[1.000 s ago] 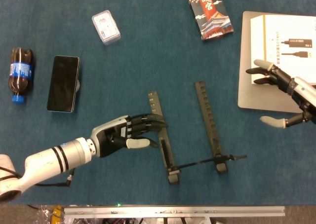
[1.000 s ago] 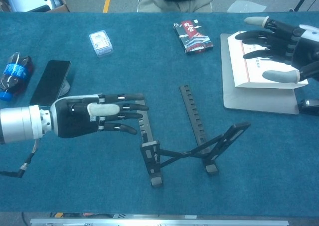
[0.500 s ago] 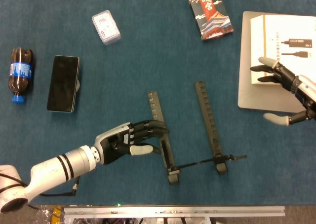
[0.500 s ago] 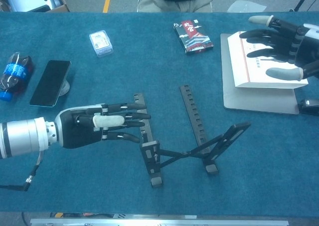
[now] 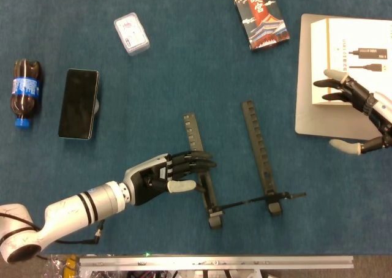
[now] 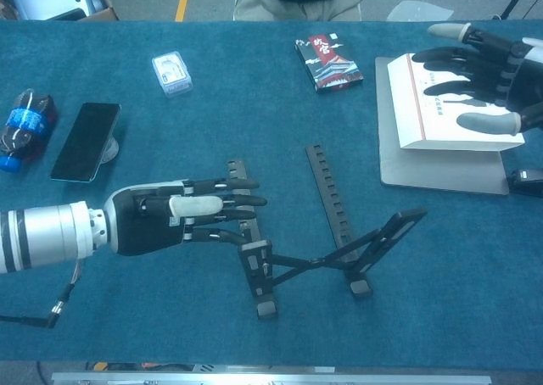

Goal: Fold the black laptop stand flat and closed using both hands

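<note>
Left hand [image 6: 165,221] advanced, fingers [image 5: 195,161] extended over laptop stand [image 5: 205,180], right hand [image 6: 492,71] spread

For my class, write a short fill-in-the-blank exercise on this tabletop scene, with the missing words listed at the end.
1. The left hand reaches over the ____ rail of the black laptop stand.
2. The right hand hovers with fingers spread above the white ____, which lies on a grey laptop.
3. Beside the dark phone, near the table's left edge, lies a cola ____.
4. The stand's two rails lie ____, not folded together.

Missing words: left; box; bottle; apart
</note>
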Robot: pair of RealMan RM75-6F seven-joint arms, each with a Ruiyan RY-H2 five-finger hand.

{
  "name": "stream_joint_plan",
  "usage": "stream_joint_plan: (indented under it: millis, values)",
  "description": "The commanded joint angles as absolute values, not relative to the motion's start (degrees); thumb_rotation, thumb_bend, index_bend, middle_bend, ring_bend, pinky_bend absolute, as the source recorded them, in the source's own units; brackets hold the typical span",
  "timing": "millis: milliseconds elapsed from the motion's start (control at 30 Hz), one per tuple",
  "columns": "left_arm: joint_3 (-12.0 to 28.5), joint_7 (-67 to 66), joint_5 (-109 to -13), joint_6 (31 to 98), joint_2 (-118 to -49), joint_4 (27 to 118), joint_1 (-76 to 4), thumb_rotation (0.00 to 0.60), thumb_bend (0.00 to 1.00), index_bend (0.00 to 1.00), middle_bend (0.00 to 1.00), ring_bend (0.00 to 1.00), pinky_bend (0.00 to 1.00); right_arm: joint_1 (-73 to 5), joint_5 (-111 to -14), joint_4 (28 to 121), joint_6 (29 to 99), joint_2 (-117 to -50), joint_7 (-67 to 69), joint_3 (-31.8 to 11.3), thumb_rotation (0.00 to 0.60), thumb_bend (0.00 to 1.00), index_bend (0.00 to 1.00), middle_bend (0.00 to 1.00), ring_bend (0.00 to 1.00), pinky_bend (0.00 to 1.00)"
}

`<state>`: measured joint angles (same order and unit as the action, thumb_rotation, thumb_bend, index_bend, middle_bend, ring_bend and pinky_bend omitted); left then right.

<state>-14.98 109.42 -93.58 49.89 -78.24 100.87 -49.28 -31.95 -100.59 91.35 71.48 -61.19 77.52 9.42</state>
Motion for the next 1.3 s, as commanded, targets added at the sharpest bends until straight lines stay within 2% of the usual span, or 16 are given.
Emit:
stream_joint_plan:
  millis: [33,267,1300]
  values:
    - [-14.6,109.1,-93.1,49.3,-78.3,101.1,-49.3,0.582,0.20,0.17,0.17,0.07,0.28,-31.9,-100.7,91.2,71.6,-61.2,77.6,9.4,0.600,0.18,0.00,0.13,0.05,0.15]
    - [-13.8,108.7,-92.8,48.5,-78.6,101.8,-49.1,0.581,0.20,0.17,0.16,0.07,0.28,-31.7,-100.7,90.7,71.6,-61.4,78.1,9.4,0.600,0.18,0.00,0.13,0.05,0.15]
    - [-15.4,110.0,-94.8,49.5,-79.1,103.6,-46.9,0.579,0.20,0.17,0.16,0.07,0.28,-30.8,-101.0,90.0,72.9,-61.2,78.9,9.3,0.600,0.18,0.00,0.13,0.05,0.15]
